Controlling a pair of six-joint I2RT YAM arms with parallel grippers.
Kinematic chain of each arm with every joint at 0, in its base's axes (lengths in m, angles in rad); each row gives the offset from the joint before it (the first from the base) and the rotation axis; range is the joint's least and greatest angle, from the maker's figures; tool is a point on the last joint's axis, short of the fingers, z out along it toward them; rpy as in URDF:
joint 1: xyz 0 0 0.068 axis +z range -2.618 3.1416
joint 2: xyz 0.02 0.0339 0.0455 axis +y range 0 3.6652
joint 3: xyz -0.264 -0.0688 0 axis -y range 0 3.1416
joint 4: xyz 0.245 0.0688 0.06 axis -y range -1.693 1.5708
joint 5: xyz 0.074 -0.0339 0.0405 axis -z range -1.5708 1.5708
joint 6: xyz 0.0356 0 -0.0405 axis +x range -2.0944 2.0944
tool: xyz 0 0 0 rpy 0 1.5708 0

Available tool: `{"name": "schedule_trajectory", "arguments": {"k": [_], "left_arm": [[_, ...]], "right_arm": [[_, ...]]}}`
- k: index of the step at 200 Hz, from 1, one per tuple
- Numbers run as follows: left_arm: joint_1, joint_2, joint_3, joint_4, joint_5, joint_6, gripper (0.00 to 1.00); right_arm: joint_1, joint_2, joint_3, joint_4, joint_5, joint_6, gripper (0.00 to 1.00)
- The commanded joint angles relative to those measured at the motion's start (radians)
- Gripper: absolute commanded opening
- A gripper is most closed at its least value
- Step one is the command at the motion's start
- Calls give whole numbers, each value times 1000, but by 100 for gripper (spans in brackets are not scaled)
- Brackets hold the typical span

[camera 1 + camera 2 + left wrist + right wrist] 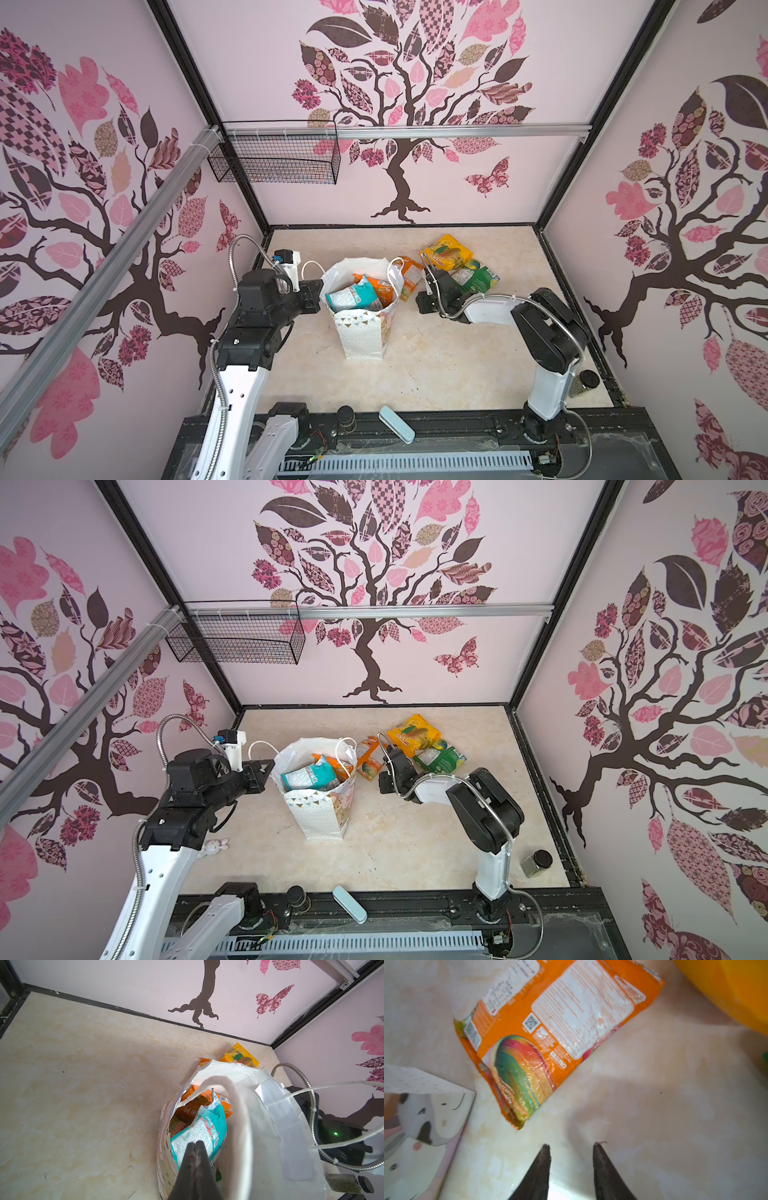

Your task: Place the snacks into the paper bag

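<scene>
The white paper bag (361,332) stands upright mid-table with its mouth open. Inside it lie a teal packet (199,1134) and orange packets (380,289). My left gripper (195,1144) is shut at the bag's left rim, its tips over the opening, and I see nothing between them. Just right of the bag an orange snack (550,1043) lies flat on the table. A yellow packet (446,251) and a green one (478,280) lie further right. My right gripper (572,1145) hangs open and empty low over the table, close beside the orange snack.
A pale blue case (397,424) lies at the front edge. A glass jar with a black lid (536,862) stands by the right arm's base. A wire mesh basket (274,158) hangs on the back-left rail. A small white toy (216,845) lies by the left arm.
</scene>
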Motion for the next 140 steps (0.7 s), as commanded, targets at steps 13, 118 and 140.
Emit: {"name": "schedule_trajectory", "arguments": {"k": [13, 118, 140], "left_arm": [[6, -14, -24, 24, -10, 9, 2], [5, -10, -24, 20, -18, 11, 2], [6, -9, -24, 20, -18, 11, 2]], "right_arm": [[33, -49, 9, 48, -3, -220, 55], [39, 114, 136, 47, -50, -407, 63], [40, 146, 173, 30, -35, -409, 63]]}}
